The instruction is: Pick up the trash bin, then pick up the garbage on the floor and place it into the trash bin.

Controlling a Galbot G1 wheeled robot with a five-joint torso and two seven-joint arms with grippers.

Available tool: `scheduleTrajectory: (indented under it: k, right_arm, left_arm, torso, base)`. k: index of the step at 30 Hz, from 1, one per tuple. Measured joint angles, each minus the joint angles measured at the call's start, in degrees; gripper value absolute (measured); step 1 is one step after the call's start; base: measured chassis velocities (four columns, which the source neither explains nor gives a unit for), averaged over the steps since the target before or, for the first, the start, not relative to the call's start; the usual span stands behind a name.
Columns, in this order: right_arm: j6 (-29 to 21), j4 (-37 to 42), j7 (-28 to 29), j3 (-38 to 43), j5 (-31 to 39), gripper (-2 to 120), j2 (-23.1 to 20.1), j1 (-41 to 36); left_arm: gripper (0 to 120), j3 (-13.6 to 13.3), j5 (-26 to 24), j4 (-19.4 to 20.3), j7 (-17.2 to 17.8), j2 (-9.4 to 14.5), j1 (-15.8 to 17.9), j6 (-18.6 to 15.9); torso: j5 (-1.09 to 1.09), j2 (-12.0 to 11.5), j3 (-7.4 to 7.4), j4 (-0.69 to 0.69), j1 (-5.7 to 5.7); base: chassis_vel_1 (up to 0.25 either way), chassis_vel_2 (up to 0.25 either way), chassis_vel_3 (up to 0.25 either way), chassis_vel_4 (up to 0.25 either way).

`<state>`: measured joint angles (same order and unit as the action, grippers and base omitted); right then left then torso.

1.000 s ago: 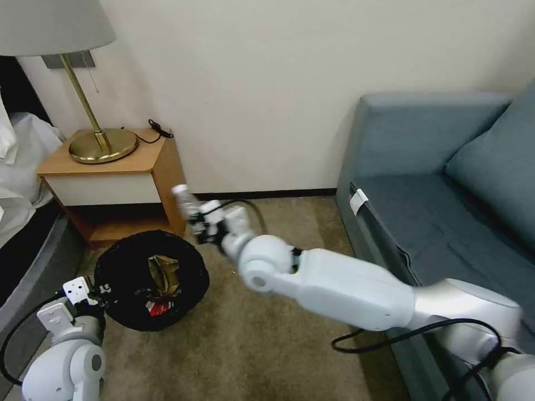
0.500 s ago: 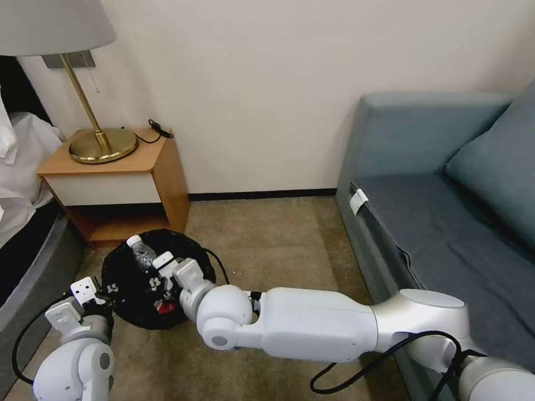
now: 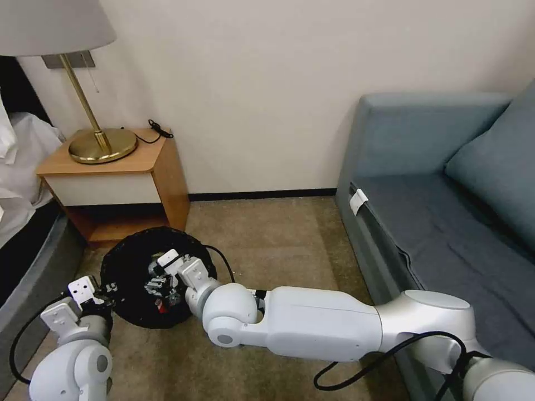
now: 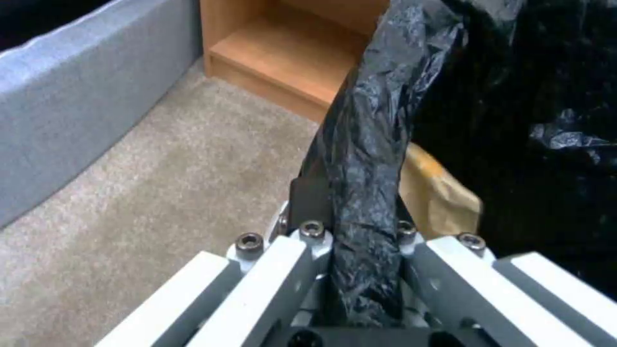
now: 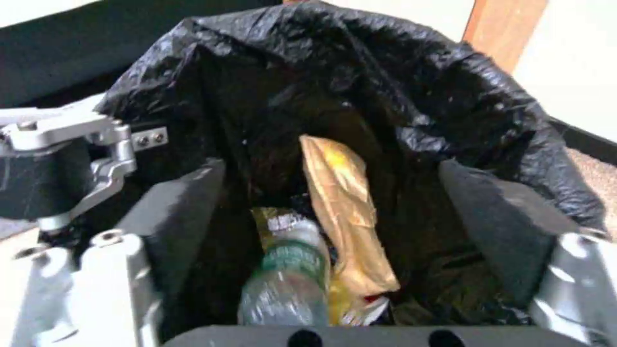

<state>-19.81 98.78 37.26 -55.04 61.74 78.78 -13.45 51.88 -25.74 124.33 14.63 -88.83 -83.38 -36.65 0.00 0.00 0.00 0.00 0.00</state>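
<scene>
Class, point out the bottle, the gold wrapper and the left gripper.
bottle (image 5: 286, 284), right wrist view, on its green label.
gold wrapper (image 5: 341, 202), right wrist view, on its creased middle.
left gripper (image 4: 356, 231), left wrist view, between fingertips clamping the bag rim.

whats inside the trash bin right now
Inside the trash bin, the right wrist view shows a clear green-labelled bottle beside a brown-gold snack wrapper, with a bit of red and white beneath. Anything deeper is covered by these and the open right gripper.

Open carpet (image 3: 278, 239) lies right of the trash bin (image 3: 120, 267); the nightstand (image 3: 117, 178) crowds close behind it.
</scene>
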Motion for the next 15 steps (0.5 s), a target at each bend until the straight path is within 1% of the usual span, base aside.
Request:
scheduleTrajectory:
  k: [1, 2, 3, 4, 5, 7, 8, 9, 10, 11, 12, 14, 15]
  right_arm:
    - [0.0, 0.0, 0.0, 0.2, -0.1, 93, 0.0, 0.0]
    - [0.0, 0.2, 0.1, 0.6, -0.2, 97, -0.2, -0.1]
    - [0.0, 0.2, 0.1, 0.6, -0.2, 97, -0.2, -0.1]
    - [0.1, 0.5, 0.1, 1.1, -0.3, 99, -0.5, 0.0]
    - [0.1, 1.3, 0.1, 2.1, -0.4, 99, -1.1, 0.2]
    - [0.1, 2.2, 0.1, 3.3, -0.2, 100, -1.8, 0.6]
    - [0.1, 2.2, 0.1, 3.3, -0.2, 100, -1.8, 0.6]
    - [0.2, 2.7, 0.1, 3.9, -0.1, 100, -2.2, 0.6]
    - [0.3, 3.1, 0.1, 4.3, -0.1, 100, -2.5, 0.6]
    - [0.3, 3.4, 0.1, 4.7, -0.1, 100, -2.9, 0.6]
    - [0.3, 3.4, 0.1, 4.7, -0.1, 100, -2.9, 0.6]
    - [0.5, 3.9, 0.1, 5.4, -0.2, 100, -3.3, 0.1]
    - [0.5, 3.9, 0.1, 5.4, -0.2, 100, -3.3, 0.1]
  left_arm:
    - [2, 0.0, -0.4, 0.0, 0.4, -0.1, -0.1, -0.1]
    - [2, -0.1, -1.9, 0.1, 1.7, -0.3, -0.2, -0.5]
    - [2, -0.1, -1.9, 0.1, 1.7, -0.3, -0.2, -0.5]
    - [2, -0.3, -3.8, 0.3, 3.2, -0.4, -0.4, -1.0]
    - [2, -0.4, -7.4, 0.5, 5.8, -0.5, -0.6, -1.7]
    - [2, -0.4, -12.2, 0.6, 9.5, -0.5, -0.7, -1.9]
    - [2, -0.4, -12.2, 0.6, 9.5, -0.5, -0.7, -1.9]
    - [2, -0.4, -14.7, 0.6, 11.6, -0.5, -0.7, -2.2]
    - [2, -0.3, -16.3, 0.4, 12.8, -0.5, -0.7, -2.6]
    - [2, -0.2, -17.6, 0.0, 13.7, -0.5, -0.8, -2.9]
    - [2, -0.2, -17.6, 0.0, 13.7, -0.5, -0.8, -2.9]
    - [2, 0.0, -20.0, -0.8, 15.4, -0.4, -0.9, -3.8]
    - [2, 0.0, -20.0, -0.8, 15.4, -0.4, -0.9, -3.8]
  torso:
    - [0.00, 0.0, 0.00, 0.00, 0.00]
    - [0.00, 0.0, 0.00, 0.00, 0.00]
    - [0.00, 0.0, 0.00, 0.00, 0.00]
    - [0.00, 0.0, 0.00, 0.00, 0.00]
    - [0.00, 0.0, 0.00, 0.00, 0.00]
    - [0.01, 0.0, 0.00, 0.00, 0.00]
    - [0.01, 0.0, 0.00, 0.00, 0.00]
    - [0.01, 0.0, 0.00, 0.00, 0.00]
    - [0.01, 0.0, 0.00, 0.00, 0.00]
    - [0.00, 0.0, 0.00, 0.00, 0.00]
    - [0.00, 0.0, 0.00, 0.00, 0.00]
    - [0.01, 0.0, 0.00, 0.00, 0.00]
    - [0.01, 0.0, 0.00, 0.00, 0.00]
  base:
    - [0.000, 0.000, 0.000, 0.000]
    - [0.000, 0.000, 0.000, 0.000]
    - [0.000, 0.000, 0.000, 0.000]
    - [0.000, 0.000, 0.000, 0.000]
    - [0.000, 0.000, 0.000, 0.000]
    - [0.000, 0.000, 0.000, 0.000]
    - [0.000, 0.000, 0.000, 0.000]
    - [0.000, 0.000, 0.000, 0.000]
    - [0.000, 0.000, 0.000, 0.000]
    - [0.000, 0.000, 0.000, 0.000]
    - [0.000, 0.000, 0.000, 0.000]
    - [0.000, 0.000, 0.000, 0.000]
    - [0.000, 0.000, 0.000, 0.000]
